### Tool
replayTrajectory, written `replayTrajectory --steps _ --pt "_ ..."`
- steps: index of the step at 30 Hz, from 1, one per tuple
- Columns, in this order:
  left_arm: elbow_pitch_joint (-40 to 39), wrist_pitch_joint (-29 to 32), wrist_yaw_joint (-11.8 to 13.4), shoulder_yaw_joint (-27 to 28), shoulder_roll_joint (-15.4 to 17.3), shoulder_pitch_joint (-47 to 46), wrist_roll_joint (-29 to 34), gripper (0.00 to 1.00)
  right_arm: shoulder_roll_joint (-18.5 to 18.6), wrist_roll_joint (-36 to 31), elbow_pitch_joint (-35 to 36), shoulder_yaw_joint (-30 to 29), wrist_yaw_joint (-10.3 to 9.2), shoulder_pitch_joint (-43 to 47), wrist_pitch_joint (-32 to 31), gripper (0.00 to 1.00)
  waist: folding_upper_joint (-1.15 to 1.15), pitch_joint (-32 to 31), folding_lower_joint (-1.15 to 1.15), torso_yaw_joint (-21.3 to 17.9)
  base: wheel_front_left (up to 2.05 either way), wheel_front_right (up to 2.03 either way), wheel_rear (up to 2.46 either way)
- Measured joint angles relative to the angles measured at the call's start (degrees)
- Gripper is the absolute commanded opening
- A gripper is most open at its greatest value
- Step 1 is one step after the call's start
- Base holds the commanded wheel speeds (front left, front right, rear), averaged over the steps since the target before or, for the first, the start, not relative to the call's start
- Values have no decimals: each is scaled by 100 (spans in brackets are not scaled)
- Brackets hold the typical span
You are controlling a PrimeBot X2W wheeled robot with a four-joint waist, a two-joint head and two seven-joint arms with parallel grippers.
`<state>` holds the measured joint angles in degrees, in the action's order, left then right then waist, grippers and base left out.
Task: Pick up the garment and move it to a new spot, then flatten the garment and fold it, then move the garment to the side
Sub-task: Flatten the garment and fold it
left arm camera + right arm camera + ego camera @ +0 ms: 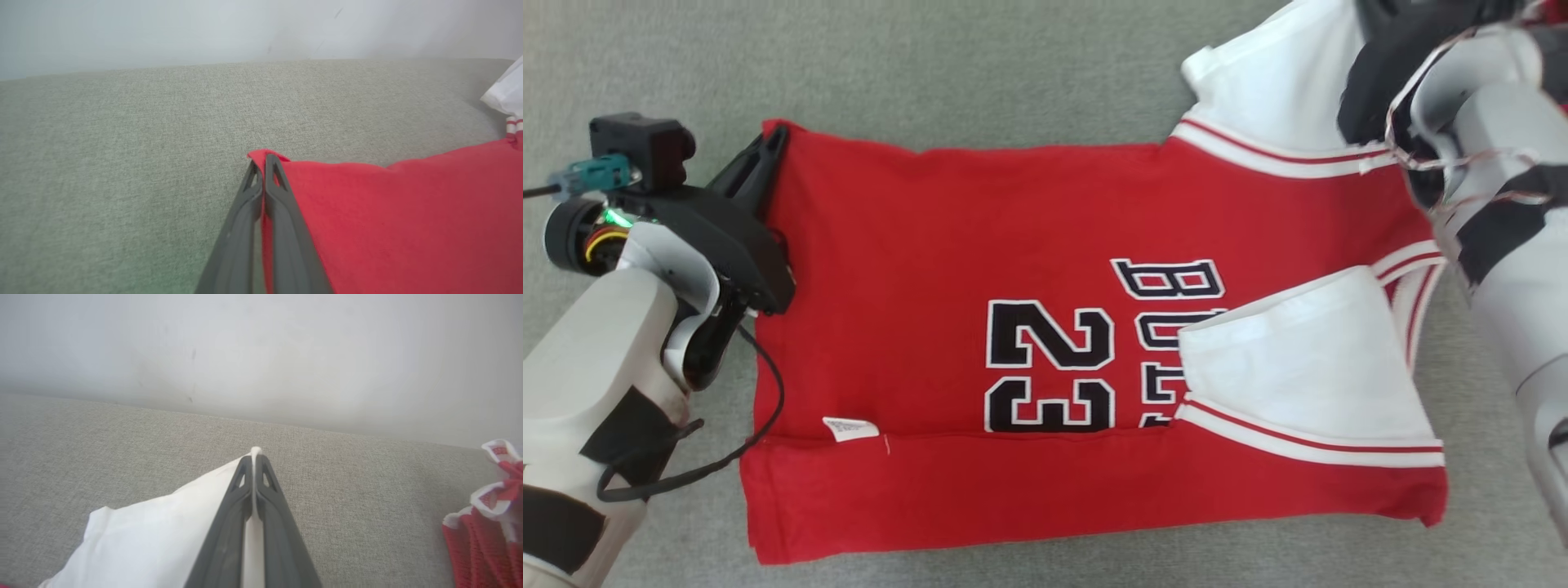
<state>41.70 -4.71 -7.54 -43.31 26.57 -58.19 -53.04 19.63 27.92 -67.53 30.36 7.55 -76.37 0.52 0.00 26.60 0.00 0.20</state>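
Left forearm (588,359), pale and taped, at the lower left, leading to the left gripper (263,161), clenched on the far hem corner of the garment (947,245). The right gripper (254,457) was clamped on the tip of the far white sleeve (163,522). The garment, a red jersey, lay flat across the middle of the grey woven desk (1013,65), its near long edge already turned up in a strip beside the care label (849,428). The other sleeve (1298,367) lay folded onto the chest. The step was judged to be the far-edge fold. Both pinches would best rise together, cloth kept taut between them, and settle parallel to the near strip. The knit was soft and matte, the numerals (1049,367) stitched and stiffer.
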Motion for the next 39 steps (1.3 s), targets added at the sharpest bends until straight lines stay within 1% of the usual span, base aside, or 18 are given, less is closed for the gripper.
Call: replayTrajectory --steps 6,11,18,26,34,35,39 --pt "112 -73 1 -14 41 158 -44 0 248 548 844 311 0 672 505 0 0 -219 0 -177 0 0 0" --pt "170 -135 1 -12 115 333 -87 0 535 1027 1733 594 0 1397 849 0 0 -401 0 -298 0 0 0" --pt "60 -404 51 18 200 707 -115 0 923 1512 2664 627 0 2447 1131 0 0 -668 0 -429 0 0 0" --pt "-413 -744 212 23 328 1402 -151 0 1098 1707 3471 294 0 3644 1280 0 0 -975 -1 -466 0 0 0" --pt "-1179 -964 559 78 388 2220 -65 0 1129 1891 4130 -336 0 4819 1318 0 0 -1161 -1 -354 0 0 0" --pt "-1179 -964 559 78 388 2220 -65 0 1129 1891 4130 -336 0 4819 1318 0 0 -1161 -1 -354 0 0 0" --pt "-1513 -1011 710 183 410 2675 -18 0 1139 1890 4495 -734 0 5420 1313 0 -1 -1217 -1 -282 0 0 0"
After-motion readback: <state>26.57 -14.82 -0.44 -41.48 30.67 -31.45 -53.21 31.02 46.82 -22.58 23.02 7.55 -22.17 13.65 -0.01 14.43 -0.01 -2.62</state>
